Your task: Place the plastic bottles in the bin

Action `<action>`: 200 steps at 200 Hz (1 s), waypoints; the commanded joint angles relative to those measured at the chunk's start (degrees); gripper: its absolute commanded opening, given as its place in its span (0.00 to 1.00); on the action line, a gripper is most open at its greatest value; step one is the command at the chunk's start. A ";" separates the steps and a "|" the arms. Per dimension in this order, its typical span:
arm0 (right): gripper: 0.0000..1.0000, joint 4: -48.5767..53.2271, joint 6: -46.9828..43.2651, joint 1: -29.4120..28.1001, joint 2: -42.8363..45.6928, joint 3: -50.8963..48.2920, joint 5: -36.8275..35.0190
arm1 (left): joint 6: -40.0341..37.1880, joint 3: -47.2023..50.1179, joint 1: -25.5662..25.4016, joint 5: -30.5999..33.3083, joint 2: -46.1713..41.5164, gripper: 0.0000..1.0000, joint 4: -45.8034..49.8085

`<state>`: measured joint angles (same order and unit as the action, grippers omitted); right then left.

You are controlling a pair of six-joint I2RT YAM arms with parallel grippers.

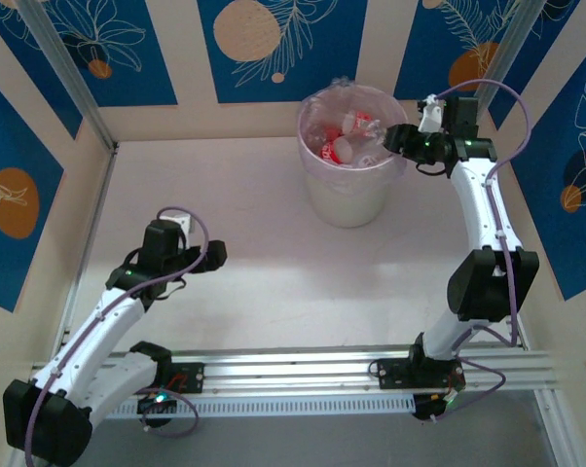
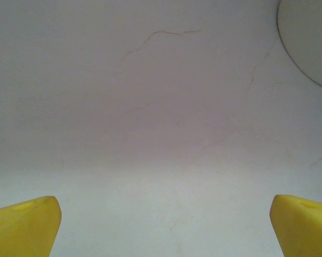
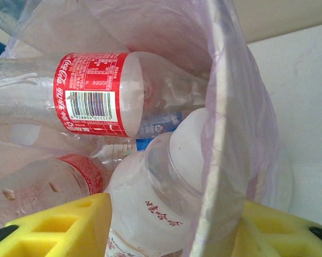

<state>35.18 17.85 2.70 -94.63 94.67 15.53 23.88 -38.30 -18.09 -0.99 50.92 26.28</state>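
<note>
Right gripper (image 3: 174, 214) at the bin's (image 1: 349, 199) right-hand rim, seen from the wrist camera. The yellow fingers (image 3: 59, 227) are opening around a milky bottle (image 3: 155, 182) with red print. A fold of the pale lilac liner (image 3: 225, 107) lies between that bottle and the finger on the outer side. The milky bottle sits inside the bin's mouth, just within the rim.

Deeper in the bin, a clear bottle with a red label and barcode (image 3: 94, 93) lies on its side. A second red-labelled bottle (image 3: 54, 182) lies lower, towards the bin's middle.

From above, the right gripper (image 1: 390, 138) reaches over the rim, with red and white bottles heaped inside the bin. The bin stands on the table (image 1: 303, 282) by the far wall.

The left gripper (image 1: 215, 255) hangs well apart from the bin, on its near left. Its jaws are spread wide and empty (image 2: 163, 214) over bare table, with the bin's base (image 2: 311, 37) at the far right.
</note>
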 commanded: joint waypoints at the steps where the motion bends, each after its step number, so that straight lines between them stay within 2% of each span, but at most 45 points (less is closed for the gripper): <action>1: 0.54 -0.13 -1.31 -2.35 3.32 -2.91 4.63 | -0.94 0.90 1.23 -0.49 -1.02 1.00 1.42; 63: 0.54 -5.35 3.39 -8.30 5.19 -10.75 9.22 | -1.71 0.42 2.47 -0.86 -0.82 1.00 2.00; 84: 0.54 -6.35 4.44 -11.43 5.33 -11.74 9.05 | -2.23 0.42 2.85 0.37 -0.61 1.00 2.29; 123: 0.55 -8.96 7.01 -13.32 5.41 -12.17 10.15 | -2.52 0.42 3.65 2.49 0.67 1.00 1.60; 139: 0.65 -7.45 6.08 -13.18 5.67 -10.76 9.03 | -2.87 0.51 3.88 4.21 1.17 1.00 0.69; 157: 0.88 -5.45 4.68 -12.25 6.91 -9.56 6.48 | -2.96 1.02 4.13 5.91 1.38 1.00 -1.28; 169: 1.00 -4.29 4.17 -10.89 8.18 -9.34 5.30 | -3.05 1.21 4.33 6.85 1.62 1.00 -2.51; 200: 0.99 -2.72 3.54 -4.57 13.17 -12.36 4.30 | -4.25 2.22 4.79 11.76 2.20 1.00 -6.67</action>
<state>28.97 22.59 -6.17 -86.37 84.09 21.02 21.71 -37.63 -14.35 5.21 52.71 24.36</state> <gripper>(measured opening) 0.990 0.998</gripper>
